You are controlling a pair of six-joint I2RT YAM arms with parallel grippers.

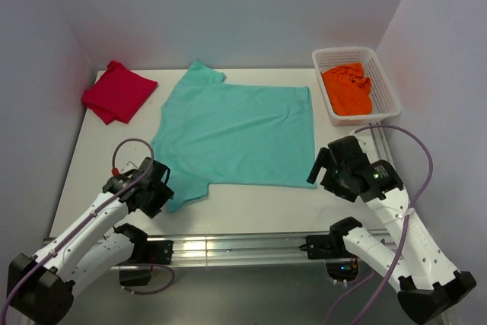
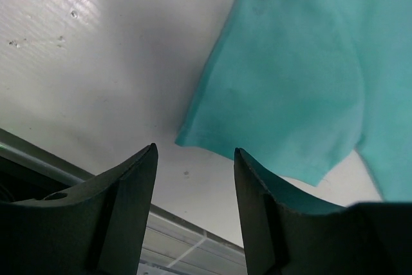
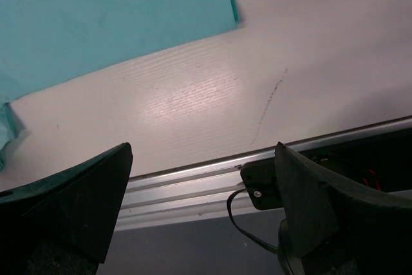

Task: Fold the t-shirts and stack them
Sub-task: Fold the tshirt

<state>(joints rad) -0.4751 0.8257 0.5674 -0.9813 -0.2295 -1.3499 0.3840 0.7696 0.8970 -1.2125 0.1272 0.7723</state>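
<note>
While the crimson t-shirt lies folded at the far left corner of the counter, the left gripper hangs low by the near sleeve of the teal t-shirt. Its jaws stand partly apart with only bare counter between them, and the sleeve's corner is just ahead of the gap. The teal t-shirt is spread flat and unfolded in the middle, sleeves toward the left and hem toward the right. Just off its near hem corner the right gripper hovers with jaws spread wide, holding nothing. At the far right, the orange t-shirt sits crumpled in the white basket. The step in hand looks like the first fold of the teal t-shirt, with one shirt done and one waiting. Next, each gripper likely has to slip a finger under the thin cloth, pinch sleeve and hem corner, then lift both together so the near edge carries over evenly.
</note>
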